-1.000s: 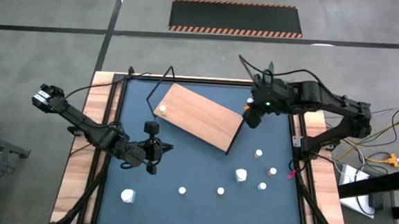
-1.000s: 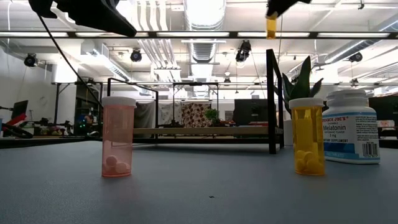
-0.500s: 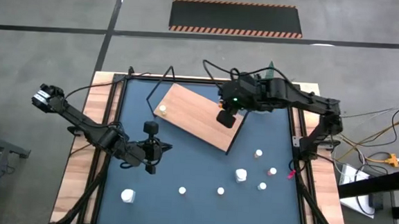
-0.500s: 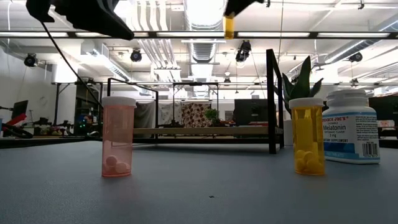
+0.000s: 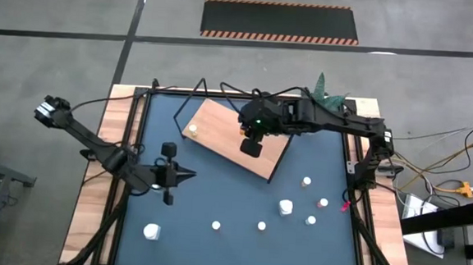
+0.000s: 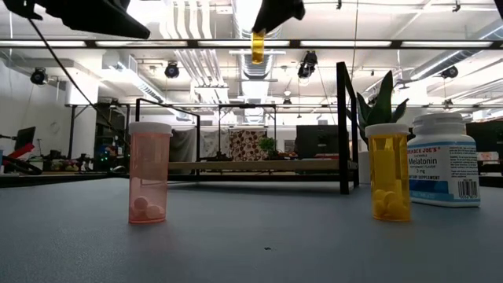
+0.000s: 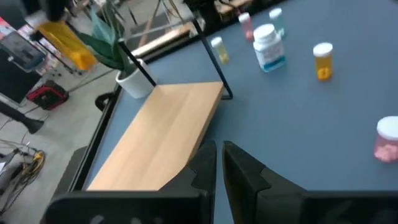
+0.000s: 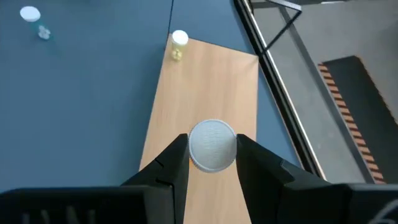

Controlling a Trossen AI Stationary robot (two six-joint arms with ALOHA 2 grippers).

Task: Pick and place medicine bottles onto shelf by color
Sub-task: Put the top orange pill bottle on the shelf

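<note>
The right gripper clasps a small yellow bottle just under its white cap, high over the shelf at the frame's upper centre. It looks light, rigid and smooth, so it is best pinched across the body below the cap. Another yellowish bottle stands on the shelf's left end. The left gripper, fingers together and empty, waits at centre left.

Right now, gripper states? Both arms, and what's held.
Left gripper: shut, holding nothing, over the dark blue tabletop.
Right gripper: fingers shut on a yellow bottle with a white cap, held above the shelf.
</note>
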